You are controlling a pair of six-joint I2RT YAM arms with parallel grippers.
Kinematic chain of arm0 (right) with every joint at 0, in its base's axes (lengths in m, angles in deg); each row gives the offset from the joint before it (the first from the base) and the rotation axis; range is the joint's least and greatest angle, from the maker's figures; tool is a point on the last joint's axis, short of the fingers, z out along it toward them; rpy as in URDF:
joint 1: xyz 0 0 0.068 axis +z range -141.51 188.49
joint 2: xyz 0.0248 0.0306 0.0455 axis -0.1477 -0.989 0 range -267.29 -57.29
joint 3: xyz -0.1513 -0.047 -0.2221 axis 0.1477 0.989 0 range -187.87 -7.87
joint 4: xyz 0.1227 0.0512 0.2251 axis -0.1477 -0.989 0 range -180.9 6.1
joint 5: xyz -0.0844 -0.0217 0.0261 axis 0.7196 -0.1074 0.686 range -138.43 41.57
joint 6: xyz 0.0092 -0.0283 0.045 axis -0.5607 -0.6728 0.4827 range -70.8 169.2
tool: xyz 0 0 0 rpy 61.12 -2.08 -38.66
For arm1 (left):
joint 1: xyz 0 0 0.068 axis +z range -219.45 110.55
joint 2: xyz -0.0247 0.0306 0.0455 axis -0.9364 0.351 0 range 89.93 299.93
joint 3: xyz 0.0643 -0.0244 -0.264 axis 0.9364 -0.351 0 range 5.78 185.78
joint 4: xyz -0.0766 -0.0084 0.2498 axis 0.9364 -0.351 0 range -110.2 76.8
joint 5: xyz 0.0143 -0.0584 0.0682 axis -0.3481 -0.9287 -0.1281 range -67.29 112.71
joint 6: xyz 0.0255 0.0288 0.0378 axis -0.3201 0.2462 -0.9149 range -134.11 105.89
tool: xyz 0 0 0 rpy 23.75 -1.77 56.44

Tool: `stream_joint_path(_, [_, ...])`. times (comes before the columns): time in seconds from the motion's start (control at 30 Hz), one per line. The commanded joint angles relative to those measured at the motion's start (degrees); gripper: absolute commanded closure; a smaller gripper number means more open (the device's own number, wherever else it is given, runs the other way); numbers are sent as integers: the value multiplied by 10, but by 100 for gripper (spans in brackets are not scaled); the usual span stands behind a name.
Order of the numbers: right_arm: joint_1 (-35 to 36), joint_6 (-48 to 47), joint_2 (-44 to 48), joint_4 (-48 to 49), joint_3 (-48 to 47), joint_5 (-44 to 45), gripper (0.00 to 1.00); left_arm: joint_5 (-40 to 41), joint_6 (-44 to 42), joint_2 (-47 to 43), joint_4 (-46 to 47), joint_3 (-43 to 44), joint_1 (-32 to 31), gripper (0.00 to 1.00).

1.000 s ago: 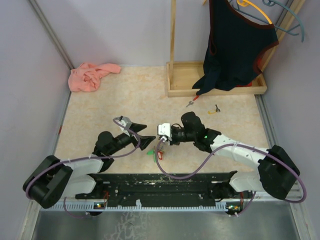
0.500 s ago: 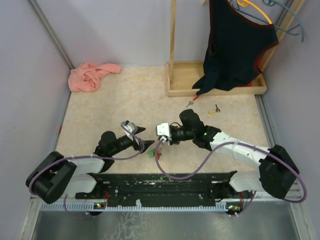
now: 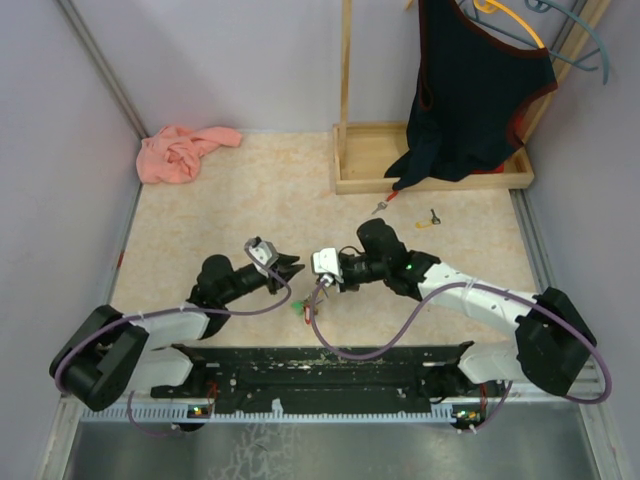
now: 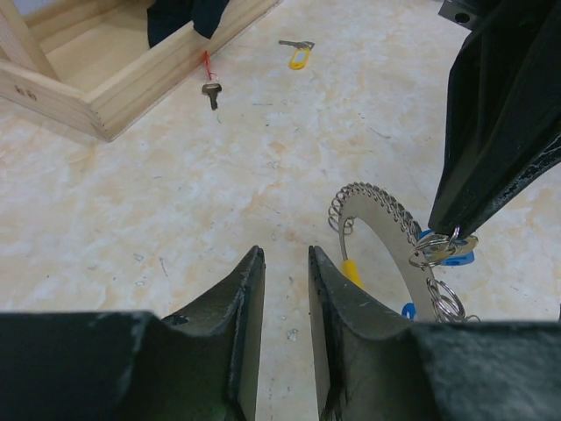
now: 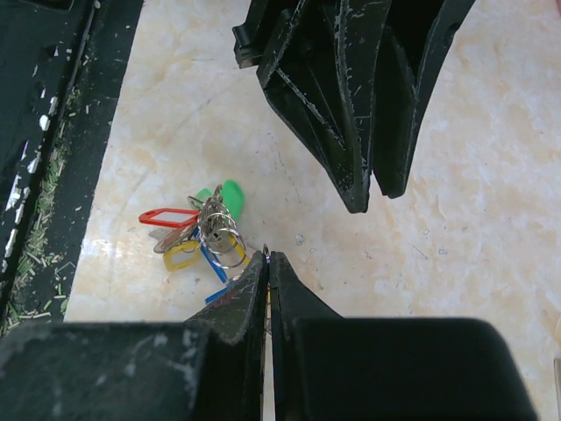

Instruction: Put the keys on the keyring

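The keyring (image 5: 206, 230), a bunch of metal rings with green, red, yellow and blue tags, hangs from my right gripper at the near middle (image 3: 308, 305). My right gripper (image 5: 267, 256) is shut on one small ring of it, and the left wrist view shows this ring (image 4: 443, 248) pinched at its tips. My left gripper (image 4: 285, 254) hovers just left of the keyring with its jaws a narrow gap apart and nothing between them. Two keys lie far off by the wooden tray, one with a red tag (image 4: 211, 88) and one with a yellow tag (image 4: 298, 54).
A wooden tray (image 3: 360, 170) stands at the back right with a dark garment (image 3: 470, 90) hanging over it from an orange hanger (image 3: 510, 20). A pink cloth (image 3: 183, 150) lies at the back left. The black base plate (image 3: 320, 365) runs along the near edge.
My left gripper has turned a little, nearly in place, and its jaws have narrowed from wide open. The right gripper has stayed shut and has hardly moved.
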Motion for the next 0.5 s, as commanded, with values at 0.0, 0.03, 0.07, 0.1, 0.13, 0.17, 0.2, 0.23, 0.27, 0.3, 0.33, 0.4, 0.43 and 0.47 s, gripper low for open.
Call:
stream_joint_path(0.0, [-4,-14,-2,18,-47,-26,100,-22,-24,-6,-33,17,2,61])
stream_joint_path(0.03, [-4,-15,-2,16,-49,-27,100,-26,-24,0,-51,26,2,57])
stream_joint_path(0.07, [-4,-15,-2,15,-50,-27,100,-40,-30,5,-74,36,2,57])
stream_joint_path(0.1, [-4,-16,-2,14,-51,-28,100,-60,-37,8,-85,41,2,56])
stream_joint_path(0.13, [-4,-16,-2,12,-53,-28,100,-80,-42,9,-83,43,2,55])
stream_joint_path(0.17, [-4,-17,-1,10,-53,-29,100,-92,-47,9,-75,39,2,55])
stream_joint_path(0.2, [-4,-18,0,8,-54,-29,100,-104,-56,6,-64,30,2,54])
stream_joint_path(0.23, [-4,-18,1,8,-54,-30,100,-109,-61,3,-51,21,2,54])
stream_joint_path(0.27, [-4,-18,1,8,-54,-31,100,-113,-64,-1,-36,12,2,54])
stream_joint_path(0.3, [-4,-18,1,8,-54,-33,100,-122,-67,-5,-24,6,2,53])
stream_joint_path(0.33, [-4,-18,1,8,-55,-36,100,-136,-71,-8,-17,2,3,51])
stream_joint_path(0.4, [-3,-18,1,7,-54,-39,100,-164,-78,-8,-18,3,4,44])
stream_joint_path(0.43, [-3,-19,1,8,-54,-40,100,-176,-81,-7,-21,6,5,45])
stream_joint_path(0.47, [-3,-19,0,9,-55,-42,100,-185,-82,-4,-24,10,5,45])
